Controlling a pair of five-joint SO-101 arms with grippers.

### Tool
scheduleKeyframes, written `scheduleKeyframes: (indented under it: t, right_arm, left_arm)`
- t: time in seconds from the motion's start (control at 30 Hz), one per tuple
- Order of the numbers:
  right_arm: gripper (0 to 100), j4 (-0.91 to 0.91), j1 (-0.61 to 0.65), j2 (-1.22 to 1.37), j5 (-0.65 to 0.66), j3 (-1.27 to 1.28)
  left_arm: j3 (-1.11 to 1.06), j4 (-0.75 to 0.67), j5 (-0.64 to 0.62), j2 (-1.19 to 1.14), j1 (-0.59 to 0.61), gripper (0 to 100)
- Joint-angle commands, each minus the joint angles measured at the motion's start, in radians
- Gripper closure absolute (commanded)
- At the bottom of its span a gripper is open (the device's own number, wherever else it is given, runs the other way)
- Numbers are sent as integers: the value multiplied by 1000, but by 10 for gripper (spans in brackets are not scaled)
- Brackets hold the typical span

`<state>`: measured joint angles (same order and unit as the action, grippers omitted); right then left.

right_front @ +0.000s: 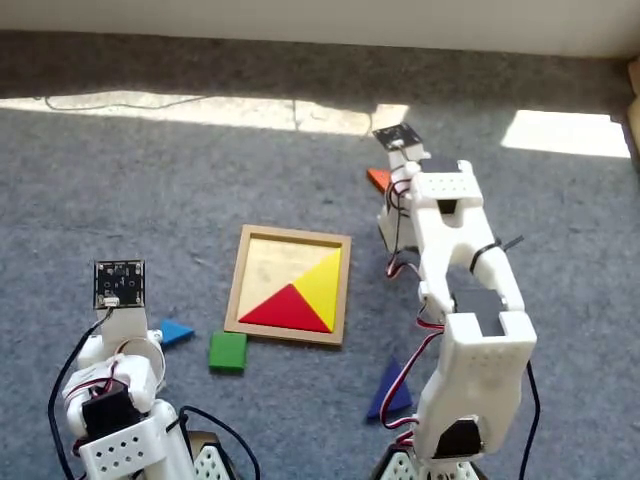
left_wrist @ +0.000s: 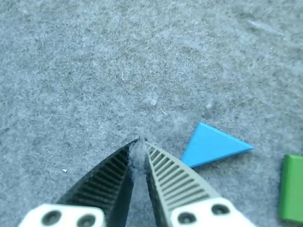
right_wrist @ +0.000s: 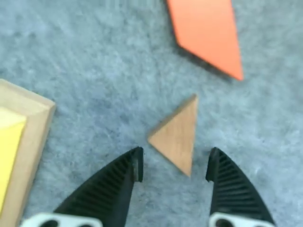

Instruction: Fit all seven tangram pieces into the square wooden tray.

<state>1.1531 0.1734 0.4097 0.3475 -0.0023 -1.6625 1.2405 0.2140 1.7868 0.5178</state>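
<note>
1. Jaws of the right gripper (right_wrist: 175,153) stand apart over a small plain wooden triangle (right_wrist: 177,137), which lies on the grey carpet (right_front: 150,180) between the 2 fingertips.
2. Beyond that triangle, apart from it, lies an orange flat piece (right_wrist: 206,33).
3. The square wooden tray (right_front: 236,290) lies between the 2 arms, holding a red triangle (right_front: 287,308) and a yellow triangle (right_front: 325,280) edge to edge.
4. The left gripper (left_wrist: 141,141) has its jaws together and empty; a light blue triangle (left_wrist: 211,144) lies just beside the pale jaw, and a green square (left_wrist: 291,194) farther off.
5. A dark blue triangle (right_front: 390,390) lies near the right arm's base.
</note>
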Motion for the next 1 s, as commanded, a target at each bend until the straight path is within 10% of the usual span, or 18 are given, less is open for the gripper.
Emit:
scheduleKeyframes:
  t: [0.0, 0.97]
  right_arm:
    - [779, -33, -2, -10, 12, -59]
    - [782, -65, 12, 44, -60, -113]
  left_arm:
    - [8, -15, 5, 35, 12, 993]
    - [8, -15, 5, 35, 12, 993]
